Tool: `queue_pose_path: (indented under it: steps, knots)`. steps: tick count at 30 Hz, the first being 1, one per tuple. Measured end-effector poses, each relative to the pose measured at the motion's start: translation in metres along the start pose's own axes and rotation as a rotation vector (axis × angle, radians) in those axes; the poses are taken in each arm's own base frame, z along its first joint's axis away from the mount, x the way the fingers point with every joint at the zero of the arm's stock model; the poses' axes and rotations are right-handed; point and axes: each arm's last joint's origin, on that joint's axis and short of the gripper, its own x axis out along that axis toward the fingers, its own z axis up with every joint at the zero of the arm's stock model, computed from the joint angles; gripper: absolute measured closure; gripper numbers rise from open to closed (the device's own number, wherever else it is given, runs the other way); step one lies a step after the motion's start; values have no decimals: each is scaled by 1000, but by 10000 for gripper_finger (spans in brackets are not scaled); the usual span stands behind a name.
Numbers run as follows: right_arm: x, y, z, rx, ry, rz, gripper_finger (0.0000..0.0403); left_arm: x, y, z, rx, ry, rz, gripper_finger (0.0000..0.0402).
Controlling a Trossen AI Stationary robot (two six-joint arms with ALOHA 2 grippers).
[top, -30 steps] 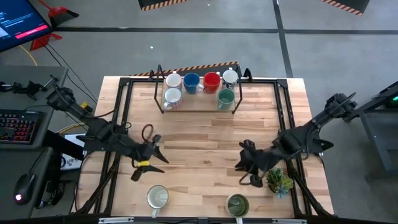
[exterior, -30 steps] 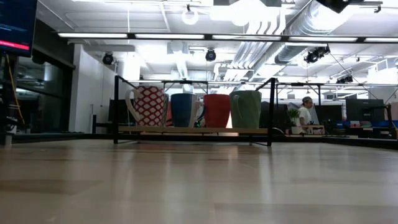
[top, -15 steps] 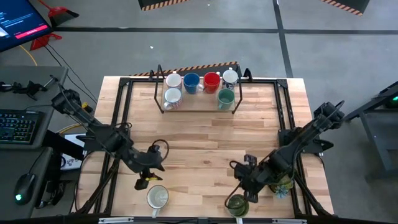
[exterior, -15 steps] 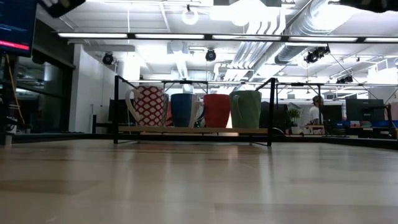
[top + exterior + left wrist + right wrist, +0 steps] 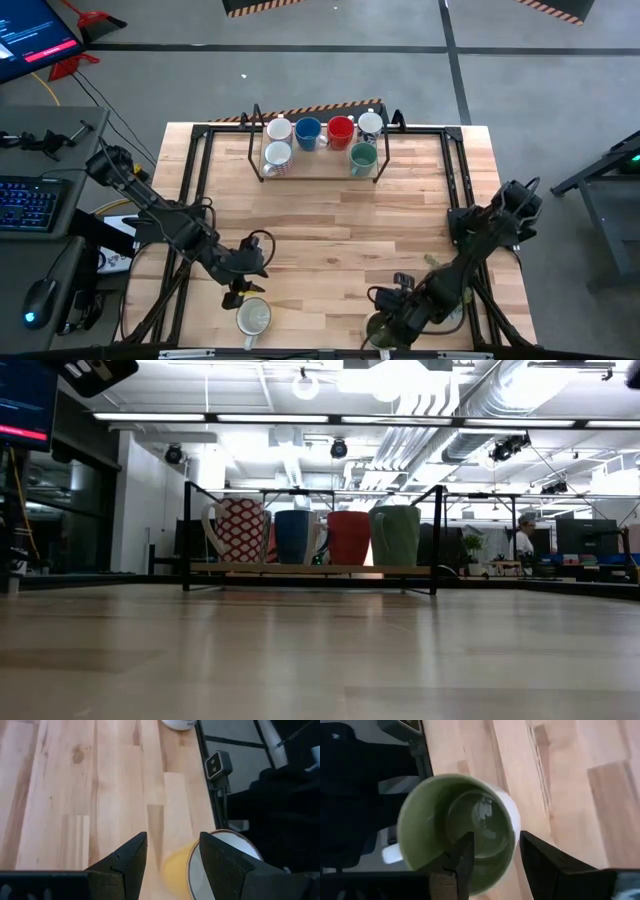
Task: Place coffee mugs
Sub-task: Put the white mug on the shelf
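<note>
While six glazed ceramic mugs (image 5: 322,141) already sit together in the black wire-frame rack (image 5: 258,150) at the far edge of the pale wooden bench (image 5: 330,225), two more wait along the near edge, and each arm has come to one of them. The right end effector (image 5: 492,852) hangs with its fingers spread over the olive-green mug with a white handle (image 5: 455,827), one finger inside the bowl and one outside, evidently set to pinch the wall. The left end effector (image 5: 170,852) is likewise open, just above and beside the cream mug with a yellowish outer wall (image 5: 220,865), not yet straddling its rim. A small spiky green potted plant (image 5: 458,305) stands just beside the right arm near the olive mug and could be brushed on the lift. Black frame rails (image 5: 196,190) run along both bench sides; the middle lies open toward the rack.
</note>
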Motion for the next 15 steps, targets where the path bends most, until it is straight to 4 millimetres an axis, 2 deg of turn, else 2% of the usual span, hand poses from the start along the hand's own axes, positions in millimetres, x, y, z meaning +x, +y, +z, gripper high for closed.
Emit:
queue_pose_path:
  steps: [15]
  knots:
    - [50,2,-10,61,65,-88,269,-1,-5,-4,24,-19,29,232]
